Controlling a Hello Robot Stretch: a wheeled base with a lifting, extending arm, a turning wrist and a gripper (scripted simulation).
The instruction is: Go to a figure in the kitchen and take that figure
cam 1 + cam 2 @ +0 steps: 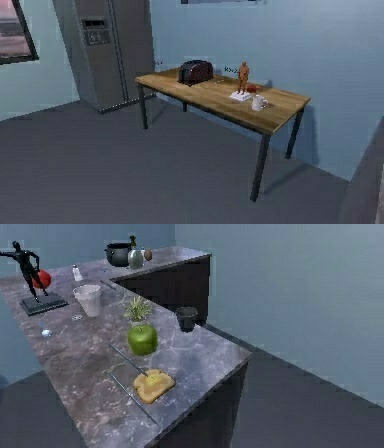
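A wooden bench (215,95) by a blue wall (310,45) carries an orange figure (243,74), a toaster (195,71) and a mug (259,102). The fingers' state cannot be told.

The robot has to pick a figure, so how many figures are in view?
2. A brown figure stands on the wooden table near a white mug; a dark figure stands on the stone counter. Others may be hidden.

You'll find the fridge (100,50) cut off at the top, the window (14,30) by the left edge.
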